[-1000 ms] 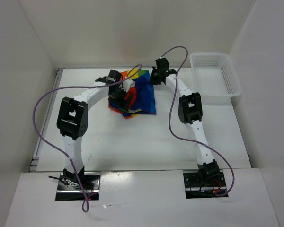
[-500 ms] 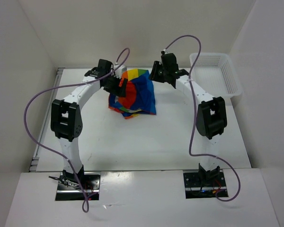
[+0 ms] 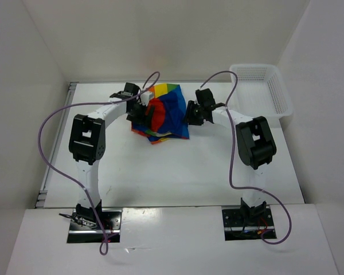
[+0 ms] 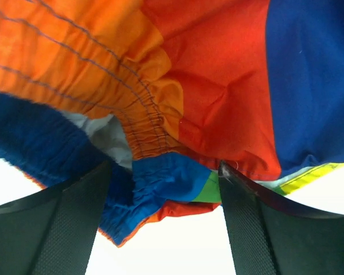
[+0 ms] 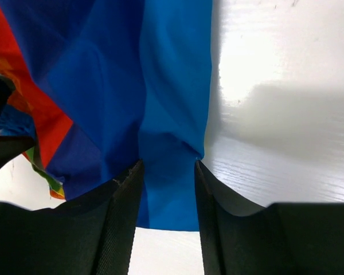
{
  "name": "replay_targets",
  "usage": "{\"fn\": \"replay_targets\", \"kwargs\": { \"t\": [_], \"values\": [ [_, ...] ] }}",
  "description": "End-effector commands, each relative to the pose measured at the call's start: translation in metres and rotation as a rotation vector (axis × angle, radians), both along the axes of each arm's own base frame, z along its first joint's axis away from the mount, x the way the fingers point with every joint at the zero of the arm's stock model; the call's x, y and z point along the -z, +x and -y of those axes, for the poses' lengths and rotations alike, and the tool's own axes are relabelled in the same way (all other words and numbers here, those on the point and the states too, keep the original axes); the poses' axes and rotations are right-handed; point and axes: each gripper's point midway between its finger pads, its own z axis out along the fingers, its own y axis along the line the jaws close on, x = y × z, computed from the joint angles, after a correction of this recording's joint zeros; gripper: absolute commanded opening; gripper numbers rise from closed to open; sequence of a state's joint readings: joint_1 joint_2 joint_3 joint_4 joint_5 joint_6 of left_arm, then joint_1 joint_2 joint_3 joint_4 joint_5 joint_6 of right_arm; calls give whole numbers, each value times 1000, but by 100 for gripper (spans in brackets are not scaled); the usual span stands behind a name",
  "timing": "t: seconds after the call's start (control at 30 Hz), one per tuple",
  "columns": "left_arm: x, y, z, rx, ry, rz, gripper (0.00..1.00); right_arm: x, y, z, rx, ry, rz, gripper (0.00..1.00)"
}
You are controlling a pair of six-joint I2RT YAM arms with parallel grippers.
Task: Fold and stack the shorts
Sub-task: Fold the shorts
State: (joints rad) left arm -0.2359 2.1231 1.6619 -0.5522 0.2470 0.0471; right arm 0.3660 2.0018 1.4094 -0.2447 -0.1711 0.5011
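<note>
A fixed top camera looks down from 6 o'clock toward 12, far off, while both wrist cameras face the shorts point(image 3: 163, 112) from very close, the patch all three views share.

Right gripper point(image 5: 168, 163) – two dark fingers point(image 5: 121, 229) with textured pads rise from bottom edge, narrow gap between them. Shorts point(image 5: 103, 86) – fill left and centre: mid-blue strip runs down into gap, meeting both fingertips; whether clamped, cannot tell. Strip's lower edge ends between fingers. Navy panel left of strip, red wedge beyond it, sliver of green and orange at lower left. White table point(image 5: 275, 69) – bare on right, glossy, grey shadow band across it.
</note>
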Motion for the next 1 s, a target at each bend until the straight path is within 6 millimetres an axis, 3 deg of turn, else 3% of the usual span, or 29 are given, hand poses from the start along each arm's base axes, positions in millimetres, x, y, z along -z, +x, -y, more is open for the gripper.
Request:
{"fn": "replay_targets", "kwargs": {
  "t": [0.0,0.27,0.4,0.43,0.57,0.6,0.73,0.8,0.87,0.9,0.97],
  "values": [
    [15,-8,7,18,-43,-46,81,-19,5,-8,-10,60,64,47],
    [34,-13,4,15,-45,-107,62,0,-9,-12,-19,97,8,48],
    [26,-15,12,36,-90,-105,41,8,-14,-12,-18,101,-17,44],
    [20,-14,12,37,-92,-93,27,13,-17,-10,-17,96,-30,42],
    [-2,-17,15,60,-116,-54,4,17,-18,-6,-1,98,-44,11],
    [-17,-18,16,75,-129,-22,2,20,-20,-3,15,92,-53,0],
    [-54,-23,11,101,-168,49,0,26,-18,14,92,75,-67,0],
    [-74,-23,-4,83,-188,85,0,31,-19,29,136,62,-78,0],
    [-84,-32,-12,76,-222,82,0,33,-22,32,146,48,-86,0],
    [-84,-33,-20,67,-228,81,0,38,-25,35,153,36,-94,0],
    [-76,-52,-16,108,-251,30,0,38,-25,35,153,36,-94,0]
  ]
}}
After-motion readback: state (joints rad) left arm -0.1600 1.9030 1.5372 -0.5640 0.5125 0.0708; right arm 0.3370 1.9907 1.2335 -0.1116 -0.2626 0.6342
